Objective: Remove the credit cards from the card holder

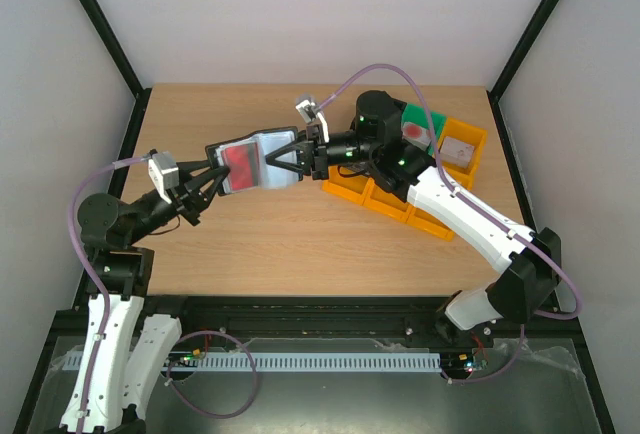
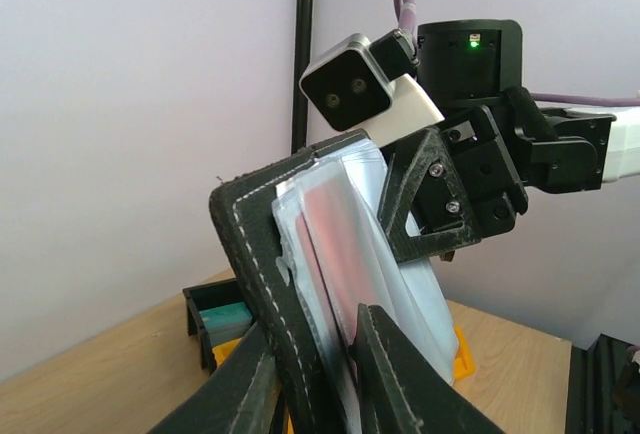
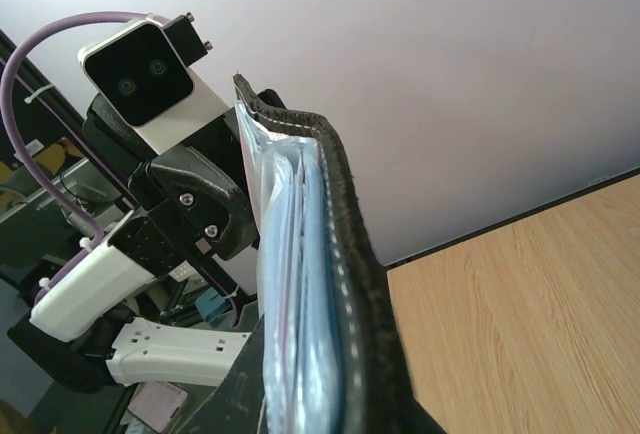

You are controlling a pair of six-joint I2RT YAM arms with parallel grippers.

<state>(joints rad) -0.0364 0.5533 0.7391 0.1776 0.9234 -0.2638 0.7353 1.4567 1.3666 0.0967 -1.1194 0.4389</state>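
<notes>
The black card holder (image 1: pixel 270 154) hangs open above the table, between both grippers. My left gripper (image 1: pixel 220 176) is shut on its left half, where a red credit card (image 1: pixel 240 161) shows through a clear sleeve. My right gripper (image 1: pixel 290 159) is shut on its right half. In the left wrist view my gripper (image 2: pixel 320 384) clamps the stitched black cover (image 2: pixel 260 244) and the sleeves holding the red card (image 2: pixel 335 239). In the right wrist view my gripper (image 3: pixel 320 414) grips the black cover (image 3: pixel 355 254) and the blue-grey sleeves (image 3: pixel 290 294). I cannot tell the pale card from the sleeves.
Yellow bins (image 1: pixel 385 202) sit on the table right of centre, under the right arm. Behind them are a green bin (image 1: pixel 428 117) with a pink block (image 1: pixel 413 132) and a yellow bin with a grey block (image 1: pixel 458 149). A black bin (image 2: pixel 205 309) holds a teal block.
</notes>
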